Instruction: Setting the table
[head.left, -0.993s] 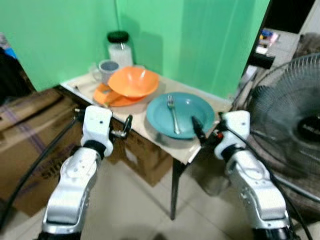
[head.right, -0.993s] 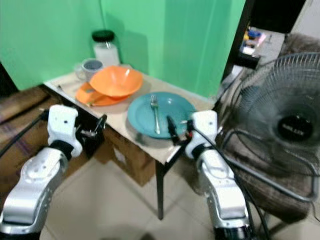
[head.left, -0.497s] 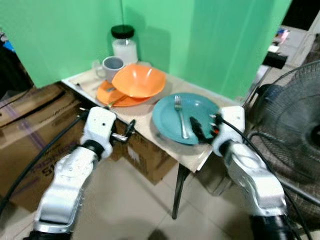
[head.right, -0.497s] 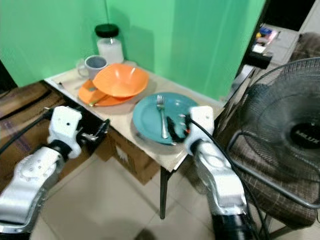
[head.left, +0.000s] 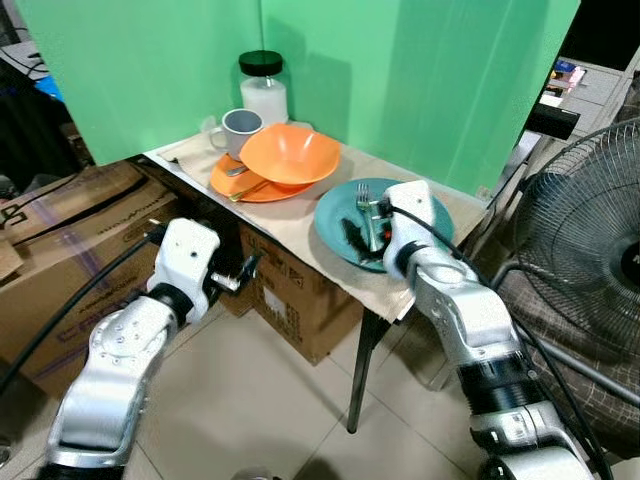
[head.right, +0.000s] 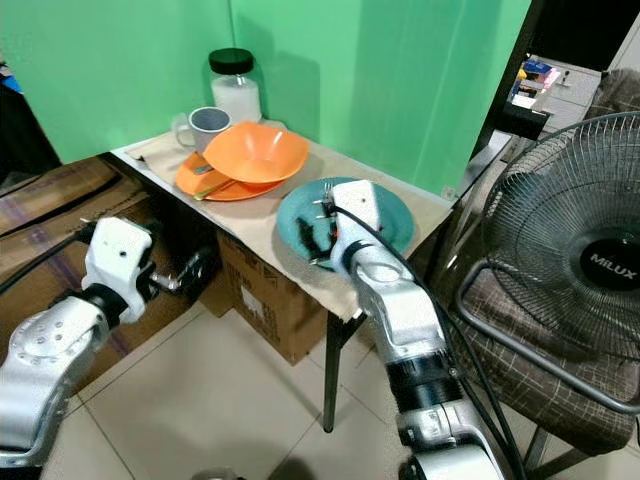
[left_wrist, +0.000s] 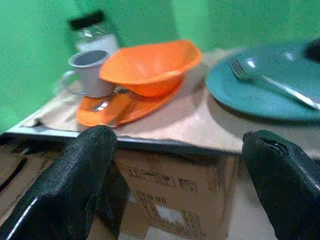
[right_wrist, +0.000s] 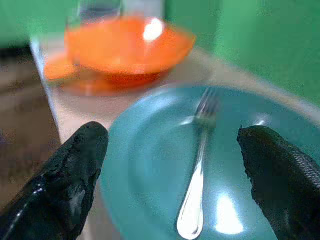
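My right gripper (head.left: 358, 232) hides part of the fork (head.left: 366, 205); the fan (head.right: 570, 250) is cut off at the right edge.

Bright, even indoor light; head views sharp, wrist views soft and blurred.

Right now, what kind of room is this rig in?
Probably a lived-in home corner, not a lab: a small table against a green wall, cardboard boxes stored beneath and beside it, and a standing fan close by.
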